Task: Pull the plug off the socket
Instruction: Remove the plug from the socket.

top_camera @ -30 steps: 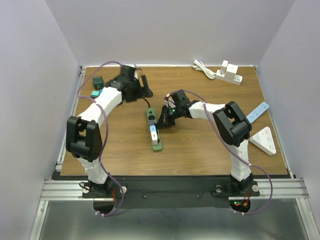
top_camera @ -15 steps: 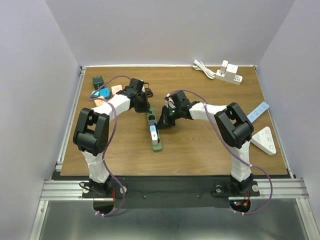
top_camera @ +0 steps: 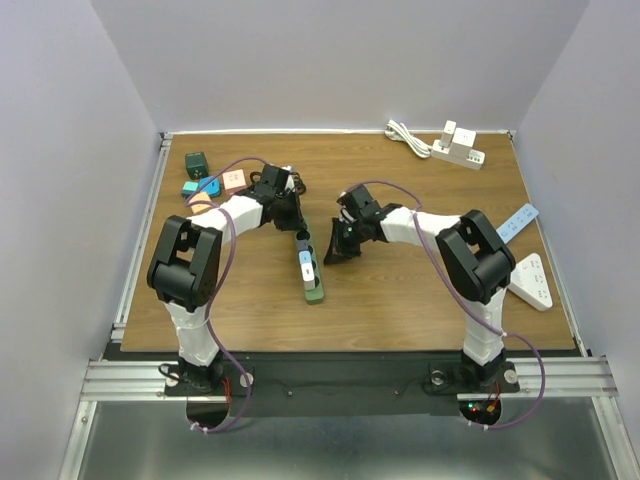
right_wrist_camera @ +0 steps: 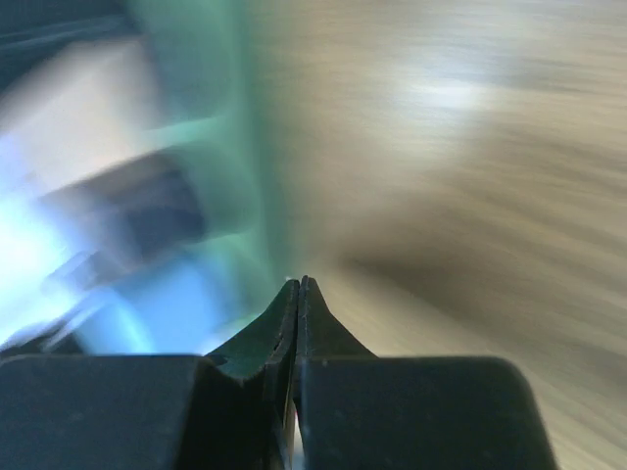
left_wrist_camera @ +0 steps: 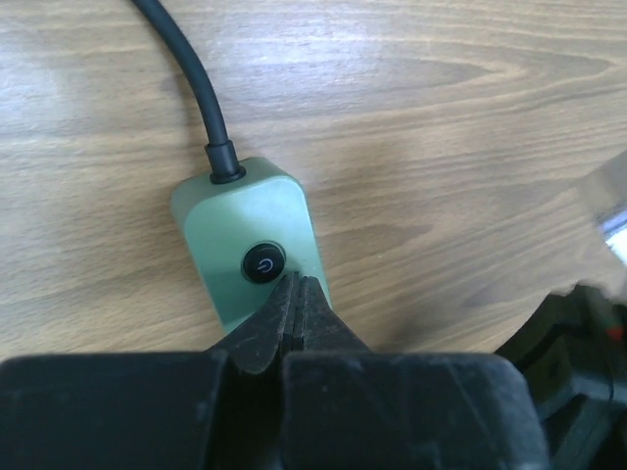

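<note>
On the brown wooden tabletop [top_camera: 400,290], left jaws, earlier wide, now shut empty over the green plastic power strip [left_wrist_camera: 225,225]'s power-symbol button [left_wrist_camera: 263,263]; right jaws shut too.

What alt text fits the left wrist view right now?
The left gripper, jaws shut, rests its tips over a green power strip, right beside its round black power button. A black cord leaves the strip's far end across the wooden table.

Even soft light overhead; left wrist sharp; right wrist heavily motion-blurred.
</note>
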You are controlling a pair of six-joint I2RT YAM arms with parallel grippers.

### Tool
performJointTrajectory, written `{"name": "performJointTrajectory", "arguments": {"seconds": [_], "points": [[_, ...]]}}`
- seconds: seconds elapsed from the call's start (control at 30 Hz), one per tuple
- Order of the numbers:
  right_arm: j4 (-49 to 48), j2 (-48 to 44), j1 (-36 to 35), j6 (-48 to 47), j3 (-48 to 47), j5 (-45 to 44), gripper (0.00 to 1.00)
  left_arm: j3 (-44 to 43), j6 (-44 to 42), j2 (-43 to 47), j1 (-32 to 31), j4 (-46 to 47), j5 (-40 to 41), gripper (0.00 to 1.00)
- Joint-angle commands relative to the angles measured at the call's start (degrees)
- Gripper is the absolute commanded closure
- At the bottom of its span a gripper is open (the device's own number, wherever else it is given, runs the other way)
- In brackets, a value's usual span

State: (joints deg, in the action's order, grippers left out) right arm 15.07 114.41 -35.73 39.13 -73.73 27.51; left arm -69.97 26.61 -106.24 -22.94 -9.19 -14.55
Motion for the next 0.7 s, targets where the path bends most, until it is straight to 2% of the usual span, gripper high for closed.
{"name": "performJointTrajectory", "arguments": {"seconds": [0.0, 0.07, 0.13, 0.17, 0.23, 0.3, 0.33, 0.43, 0.67], "points": [[16.13, -0.05, -0.48, -5.47, 1.06, -16.24, 1.0, 3.69, -2.17, 4.45, -0.35, -1.18, -1.19, 1.0], [18.14, -1.73, -0.4, -6.26, -0.26, -17.66, 0.95, 4.84, -2.44, 5.51, -0.35, -0.83, -1.19, 1.0], [19.64, -3.58, -0.49, -7.4, -1.58, -20.2, 0.78, 6.85, -2.53, 6.65, -0.27, 0.4, -1.45, 1.0], [21.21, -3.93, -0.49, -7.67, -3.15, -21.43, 0.77, 7.48, -2.44, 7.0, -0.26, 1.71, -1.71, 1.0], [23.15, -4.63, -0.57, -8.63, -4.83, -22.14, 0.67, 8.71, -2.27, 7.36, -0.18, 2.33, -2.15, 1.0], [25.35, -5.51, -1.1, -9.42, -6.85, -22.93, 0.63, 9.15, -1.91, 7.97, -0.18, 2.77, -1.8, 1.0], [25.97, -6.64, -1.54, -9.6, -7.38, -23.28, 0.57, 9.85, -1.74, 9.02, -0.09, 3.3, -1.89, 1.0], [28.52, -8.5, -4.17, -9.87, -9.75, -24.43, 0.49, 9.86, -1.65, 9.82, 0.0, 4.27, -1.8, 1.0], [34.93, -10.96, -14.01, -7.06, -16.26, -29.53, 0.36, 9.68, -1.56, 8.15, 0.0, 5.23, -2.94, 1.0]]}}
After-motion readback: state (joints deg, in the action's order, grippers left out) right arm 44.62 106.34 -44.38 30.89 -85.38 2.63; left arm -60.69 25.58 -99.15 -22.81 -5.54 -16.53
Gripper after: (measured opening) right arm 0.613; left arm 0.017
